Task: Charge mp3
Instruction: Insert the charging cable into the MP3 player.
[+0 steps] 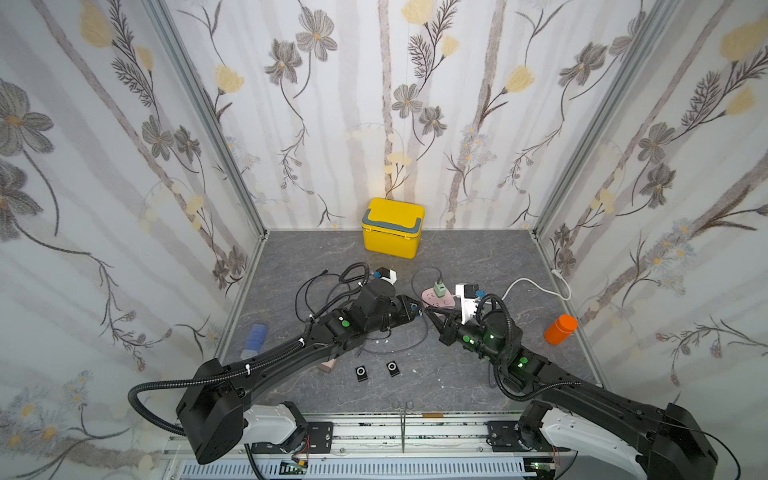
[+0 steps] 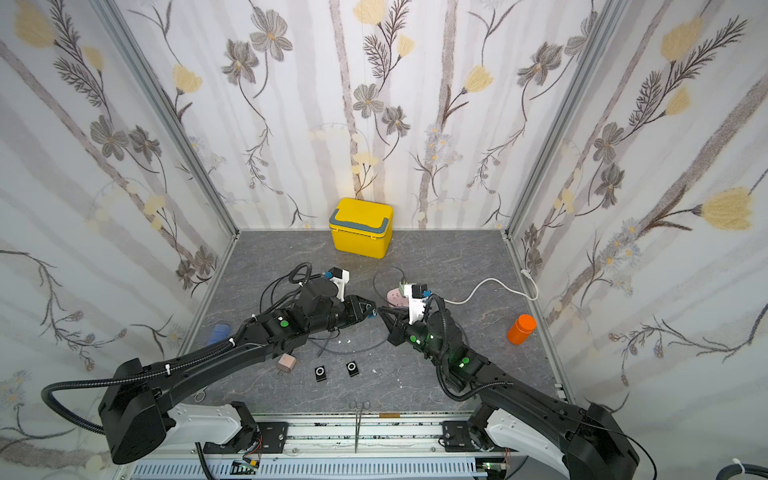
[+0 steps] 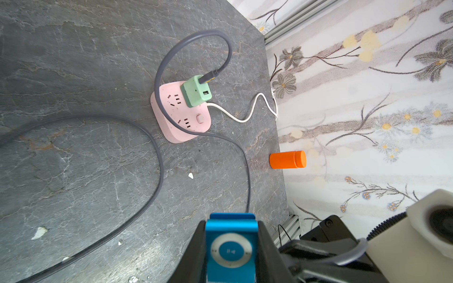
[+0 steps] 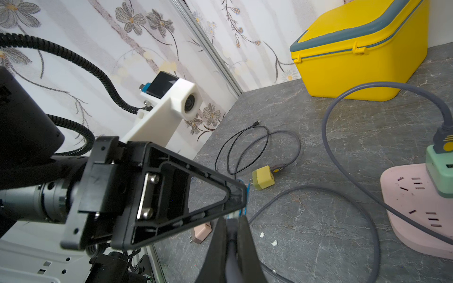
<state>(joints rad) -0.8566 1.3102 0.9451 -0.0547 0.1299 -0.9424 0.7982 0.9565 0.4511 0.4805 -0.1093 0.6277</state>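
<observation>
Near the pink strip, left gripper, jaws partly apart, clamps the blue mp3; right gripper, fully closed, pinches the grey cable beside it.

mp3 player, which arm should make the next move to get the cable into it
Right, probably. The right gripper is shut on the grey cable end, right beside the blue mp3 player. The left gripper holds that player, so it should just hold steady.
</observation>
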